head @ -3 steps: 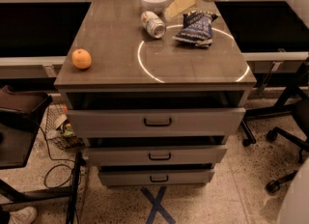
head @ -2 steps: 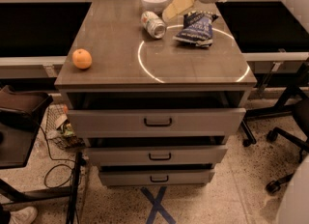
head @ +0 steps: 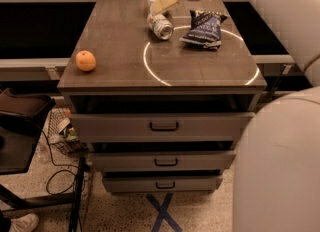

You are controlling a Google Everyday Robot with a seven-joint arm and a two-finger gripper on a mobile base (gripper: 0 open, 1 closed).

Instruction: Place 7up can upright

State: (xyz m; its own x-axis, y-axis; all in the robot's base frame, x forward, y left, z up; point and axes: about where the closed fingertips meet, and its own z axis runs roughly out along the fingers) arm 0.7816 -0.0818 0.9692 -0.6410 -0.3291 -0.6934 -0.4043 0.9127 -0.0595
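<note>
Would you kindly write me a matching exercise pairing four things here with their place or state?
Column one:
1. 7up can
2. orange
3. chip bag
4. pincer

Column two:
a. alone, far left
b. hovering just behind the can
c. lying on its side, mid-back
d. dark blue, right of the can

Pairs: 1-c, 2-a, 3-d, 4-b.

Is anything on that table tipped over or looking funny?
Yes. The 7up can is lying on its side near the back of the table, next to the chip bag, instead of standing up. The gripper hangs just above the can.
</note>
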